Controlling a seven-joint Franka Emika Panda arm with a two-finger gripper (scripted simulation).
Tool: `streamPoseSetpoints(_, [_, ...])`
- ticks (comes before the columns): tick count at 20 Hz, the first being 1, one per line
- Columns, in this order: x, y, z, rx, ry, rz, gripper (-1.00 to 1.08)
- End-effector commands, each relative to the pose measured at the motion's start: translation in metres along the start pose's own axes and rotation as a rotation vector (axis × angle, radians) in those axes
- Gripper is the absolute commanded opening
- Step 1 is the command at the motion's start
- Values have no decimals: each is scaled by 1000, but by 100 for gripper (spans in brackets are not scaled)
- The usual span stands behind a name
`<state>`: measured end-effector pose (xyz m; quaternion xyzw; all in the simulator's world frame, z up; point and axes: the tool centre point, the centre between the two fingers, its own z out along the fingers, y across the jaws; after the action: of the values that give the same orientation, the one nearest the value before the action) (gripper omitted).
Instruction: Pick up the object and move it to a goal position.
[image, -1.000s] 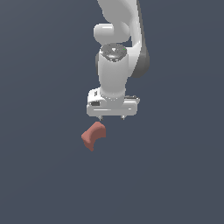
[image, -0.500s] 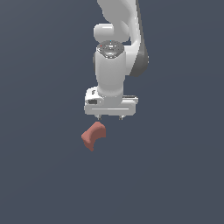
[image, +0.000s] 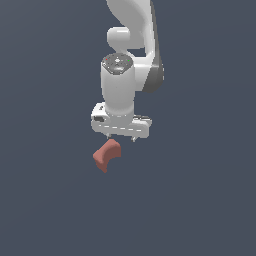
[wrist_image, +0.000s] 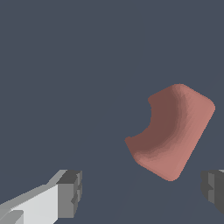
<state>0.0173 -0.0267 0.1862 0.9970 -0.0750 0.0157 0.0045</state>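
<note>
Gripper (image: 121, 137) spread wide, holding nothing, hanging above the block (image: 106, 155), which lies on the floor. Block looks rigid, light, matte, so likely grippy; best pinched across its flat sides.

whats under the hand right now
The reddish-brown block lies below the open hand, offset from the gap between its fingers, on the plain dark surface. Whatever the block covers cannot be seen.
</note>
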Motion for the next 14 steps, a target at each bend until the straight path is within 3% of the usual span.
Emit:
streamPoseSetpoints(1, [3, 8, 5, 1, -5, 66, 100])
streamPoseSetpoints(14, [19, 50, 34, 0, -28, 433, 100])
